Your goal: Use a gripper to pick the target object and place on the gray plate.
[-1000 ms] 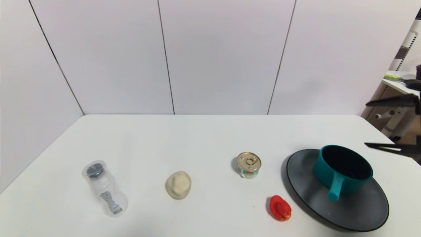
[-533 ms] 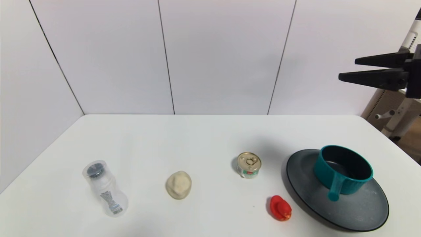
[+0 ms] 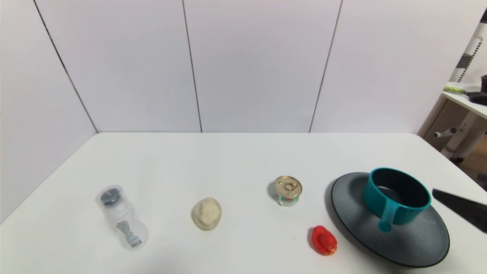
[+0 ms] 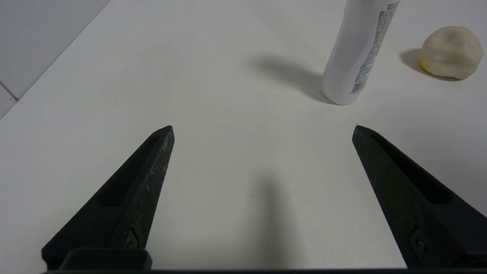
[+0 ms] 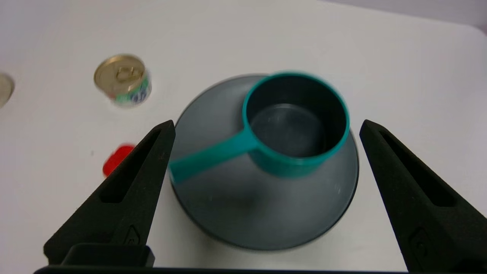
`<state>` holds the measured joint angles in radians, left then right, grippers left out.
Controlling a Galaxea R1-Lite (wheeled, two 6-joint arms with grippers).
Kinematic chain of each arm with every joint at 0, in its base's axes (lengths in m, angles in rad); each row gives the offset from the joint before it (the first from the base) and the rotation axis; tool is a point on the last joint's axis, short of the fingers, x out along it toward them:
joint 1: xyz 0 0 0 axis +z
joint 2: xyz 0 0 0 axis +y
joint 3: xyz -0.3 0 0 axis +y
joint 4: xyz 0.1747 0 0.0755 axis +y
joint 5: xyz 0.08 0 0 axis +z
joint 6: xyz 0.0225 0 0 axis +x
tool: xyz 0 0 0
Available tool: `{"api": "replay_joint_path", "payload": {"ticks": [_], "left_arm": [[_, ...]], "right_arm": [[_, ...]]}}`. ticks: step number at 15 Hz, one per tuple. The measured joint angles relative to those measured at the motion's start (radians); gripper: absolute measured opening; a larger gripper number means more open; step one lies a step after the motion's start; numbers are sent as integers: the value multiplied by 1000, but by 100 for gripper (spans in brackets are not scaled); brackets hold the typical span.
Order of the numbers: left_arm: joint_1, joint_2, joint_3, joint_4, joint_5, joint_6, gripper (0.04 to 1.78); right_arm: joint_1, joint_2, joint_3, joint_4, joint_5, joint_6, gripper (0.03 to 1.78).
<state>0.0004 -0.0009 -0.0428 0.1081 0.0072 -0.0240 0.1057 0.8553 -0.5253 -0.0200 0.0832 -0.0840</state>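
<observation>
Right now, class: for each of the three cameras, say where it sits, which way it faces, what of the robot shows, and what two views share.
Head view: above, facing forward and down at the table; one right pincer finger shows.
Left wrist view: behind the open left pincer, facing the white bottle.
Right wrist view: behind the open right pincer, over the teal saucepan on the gray plate.
Head and right wrist share the tin can.

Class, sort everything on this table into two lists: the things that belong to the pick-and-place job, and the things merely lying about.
Belonging to the job:
teal saucepan, sitting on the plate
gray plate
right gripper, open, above the plate

Just lying about:
gold-lidded can
red toy
beige lump
clear bottle
left gripper, open, idle near the bottle
</observation>
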Motion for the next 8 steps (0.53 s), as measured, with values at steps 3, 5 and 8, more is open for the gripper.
{"api": "replay_joint_path", "payload": {"ticks": [3,5,8], "left_arm": [[0,0,0,0,0,0,169],[0,0,0,0,0,0,169],[0,0,0,0,0,0,169]], "right_arm": [[-43,-258,281,-79,39,-16,169],[-60,-423,418,-99,30,-25,169],[-86,-612,503,-6,-61,-39,169]]}}
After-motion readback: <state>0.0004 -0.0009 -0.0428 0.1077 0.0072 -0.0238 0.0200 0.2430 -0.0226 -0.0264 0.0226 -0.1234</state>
